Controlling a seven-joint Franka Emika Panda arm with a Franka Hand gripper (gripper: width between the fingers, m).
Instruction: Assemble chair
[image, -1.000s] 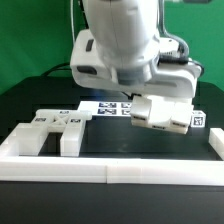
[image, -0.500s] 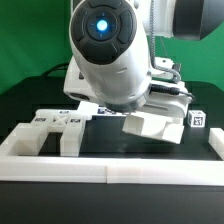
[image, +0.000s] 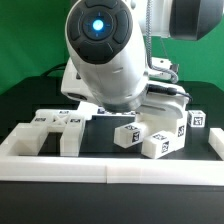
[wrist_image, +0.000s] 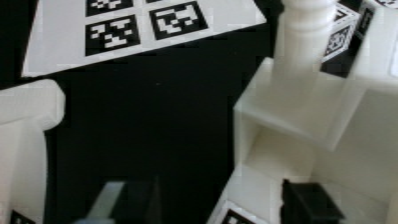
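End effector (wrist_image: 208, 205) logged from the wrist view: fingers (wrist_image: 112, 203) are seen spread apart, released, with nothing clamped between them. A white chair block (wrist_image: 311, 110) is seen below, close to one finger, on the black tabletop (wrist_image: 151, 130). The marker board (wrist_image: 143, 30) is seen beyond it.

Exterior view: the end effector is hidden behind the arm (image: 105, 50). The tagged chair block (image: 155, 135) is found lying on the tabletop under the arm, toward the exterior view's right. A small tagged cube (image: 197, 120) is noted near it. A slotted chair slab (image: 55, 125) is noted well apart, at the exterior view's left. The border wall (image: 110, 170) is seen in front.
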